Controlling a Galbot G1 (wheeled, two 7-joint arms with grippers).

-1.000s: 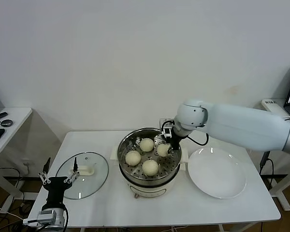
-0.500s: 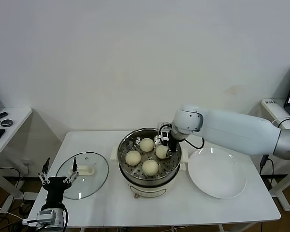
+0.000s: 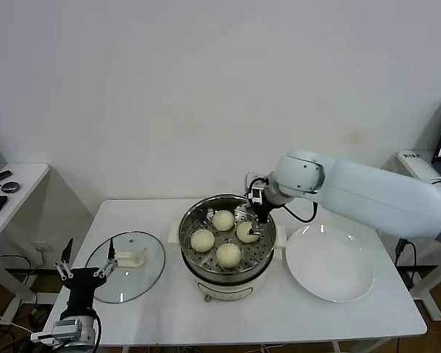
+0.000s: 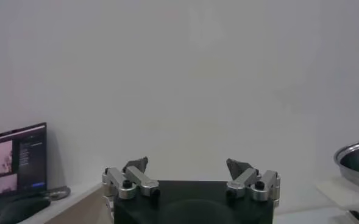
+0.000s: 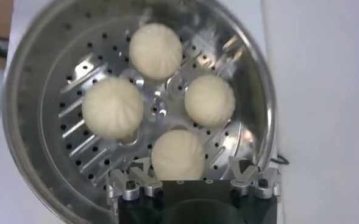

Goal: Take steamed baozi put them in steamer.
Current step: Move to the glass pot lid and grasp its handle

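Right claw (image 5: pixel 193 176) is spread wide and holding nothing, hovering just over the steamer (image 3: pixel 227 259) with the nearest bun (image 5: pixel 177 153) sitting free between its two prongs. All four buns are on the perforated tray (image 5: pixel 100 155): the other three at (image 5: pixel 155 50), (image 5: pixel 113 107) and (image 5: pixel 209 100). The plate (image 3: pixel 329 262) beside the pot is bare, so loading looks done. Main risk: dough is soft and maybe tacky, so if the claw lifts off at an angle a prong could drag that bun, dent it or roll it into its neighbour. A sideways exit could also clip the steel rim and shove the pot on the desk (image 3: pixel 353 312). Left claw (image 3: pixel 85 275) is open too, parked low off the desk's front corner near the glass lid (image 3: pixel 125 257); a careless swing there would knock the lid.
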